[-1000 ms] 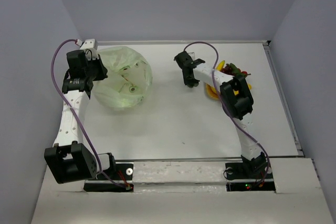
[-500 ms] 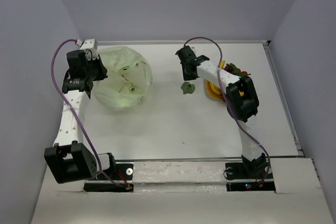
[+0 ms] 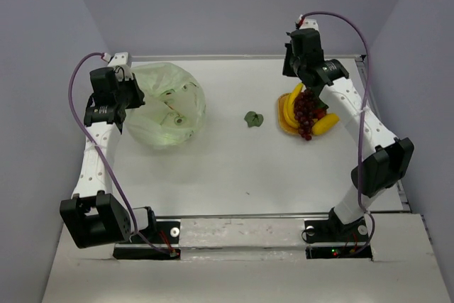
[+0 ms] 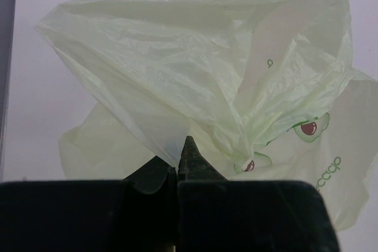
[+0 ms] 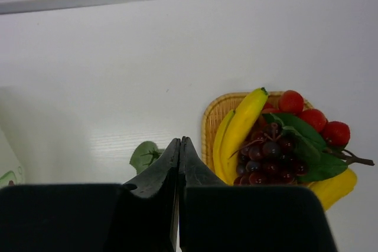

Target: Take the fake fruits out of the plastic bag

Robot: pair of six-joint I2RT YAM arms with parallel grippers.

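Observation:
The plastic bag (image 3: 169, 108) lies crumpled at the far left of the table, pale green and translucent. My left gripper (image 3: 133, 97) is shut on a fold of the bag (image 4: 207, 57) at its left edge, and the pinch shows between the left fingertips (image 4: 180, 156). The fake fruits sit on an orange woven mat (image 5: 214, 116) at the far right: yellow bananas (image 5: 242, 127), a dark grape bunch (image 5: 266, 157), red pieces with green leaves (image 5: 313, 117) and a yellow-orange piece (image 5: 335, 186). My right gripper (image 5: 179, 143) is shut and empty, raised above the table's far edge behind the fruits (image 3: 301, 115).
A loose green plastic leaf (image 3: 252, 119) lies on the table between the bag and the mat; it also shows in the right wrist view (image 5: 143, 156). Grey walls close in the table at the back and both sides.
My right gripper let the green leaf drop on the table, then rose and swung back and to the right, behind the fruits. The left gripper and the bag have not moved.

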